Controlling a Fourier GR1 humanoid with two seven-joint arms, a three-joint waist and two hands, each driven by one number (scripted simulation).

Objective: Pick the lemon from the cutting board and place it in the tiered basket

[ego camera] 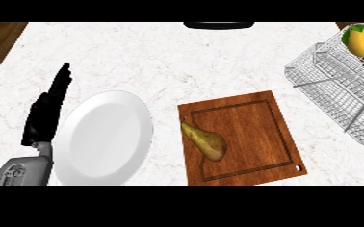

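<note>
Lemon [356, 39] at two o'clock we see cut off inside the tiered basket [328, 84]; left robot hand [48, 108], fingers straight, rests at nine.

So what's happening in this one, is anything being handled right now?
Nothing is held at this moment. The left hand rests open at the view's left edge, beside a white plate; the right hand is out of view. A yellow-green fruit, apparently the lemon, already sits in the wire tiered basket at the right edge. The cutting board carries only a pear lying near its left side.
</note>
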